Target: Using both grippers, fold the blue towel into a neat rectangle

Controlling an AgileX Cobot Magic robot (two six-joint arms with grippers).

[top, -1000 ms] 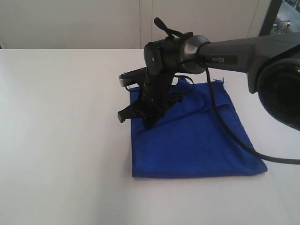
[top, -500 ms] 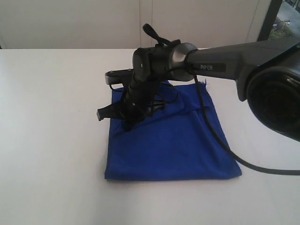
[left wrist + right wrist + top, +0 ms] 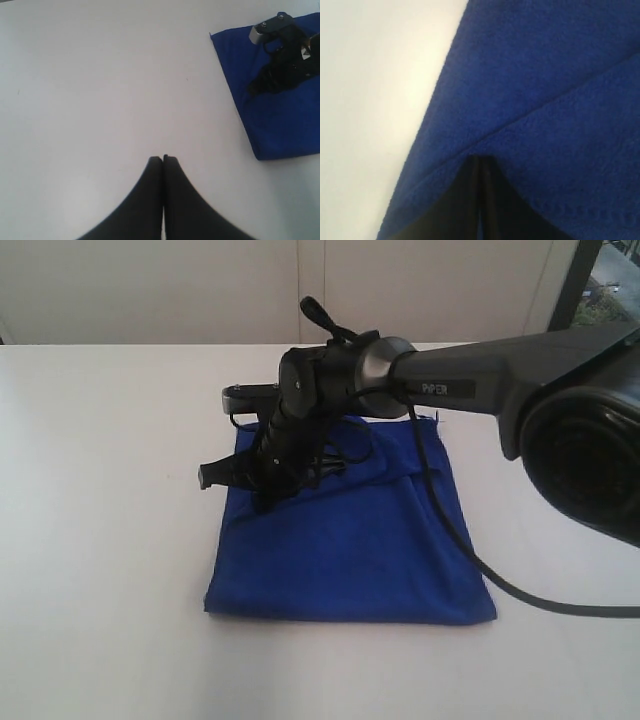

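- Towel position: the blue towel (image 3: 350,550) lies flat on the white table (image 3: 100,540), already doubled into a near-square block; a raised fold edge (image 3: 380,483) runs slantwise across its far half.
- Long axis: the block is only slightly wider than deep in the exterior view, so which axis is the long one cannot be told with confidence; the near edge lies roughly straight, the far-left corner sits under the right arm.
- Right gripper (image 3: 481,159): reaches across the middle to the towel's far-left part; jaws are pressed fully together, tips down on the cloth right at the fold edge; whether a thin layer is nipped between them cannot be told.
- Left gripper (image 3: 163,159): jaws fully together, holding nothing; it hangs over bare table, with the towel well apart from its tips.
- Governing relation: the right arm is on the towel, the left arm is the far one; judged from this, any two-handed fold requires the left arm to travel to the towel's free left edge first.
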